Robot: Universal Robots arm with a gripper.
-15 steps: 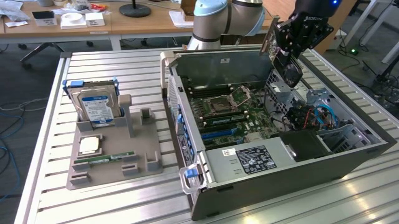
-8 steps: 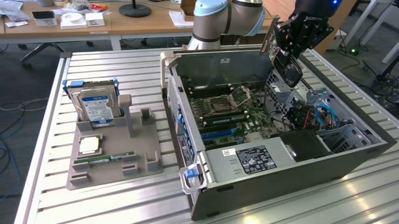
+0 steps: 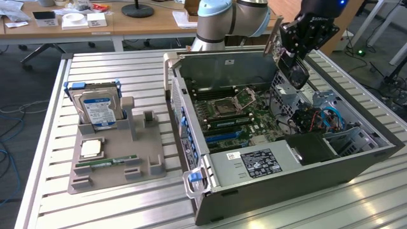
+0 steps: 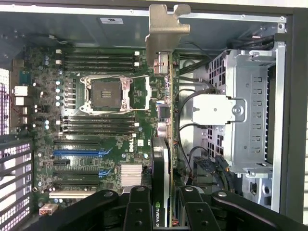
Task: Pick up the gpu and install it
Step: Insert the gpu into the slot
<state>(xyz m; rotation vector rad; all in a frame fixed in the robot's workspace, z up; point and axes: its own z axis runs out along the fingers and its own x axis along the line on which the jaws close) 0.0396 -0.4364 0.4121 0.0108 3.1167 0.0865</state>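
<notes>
Gpu point(image 4: 162, 62) in gripper point(image 4: 163, 202) above motherboard point(image 4: 96, 125), perhaps near cables point(image 4: 187, 115).

An open computer case point(image 3: 286, 186) stands on the worktop point(image 3: 114, 67). Beside it, a grey tray point(image 3: 111, 179) holds a hard drive point(image 3: 98, 112).

- I read "DELL", white and turned sideways, on the motherboard point(image 4: 126, 145), near the CPU socket point(image 4: 107, 94), among the expansion slots.
- A green logo with white letters sits on the gpu point(image 4: 160, 159) edge, farther from the CPU socket; I can't make out the word.
- White lettering on the pincer point(image 3: 294, 56) body reads roughly "ROBOTIQ".
- The print on the power supply label point(image 3: 259, 163) is too small for me.
</notes>
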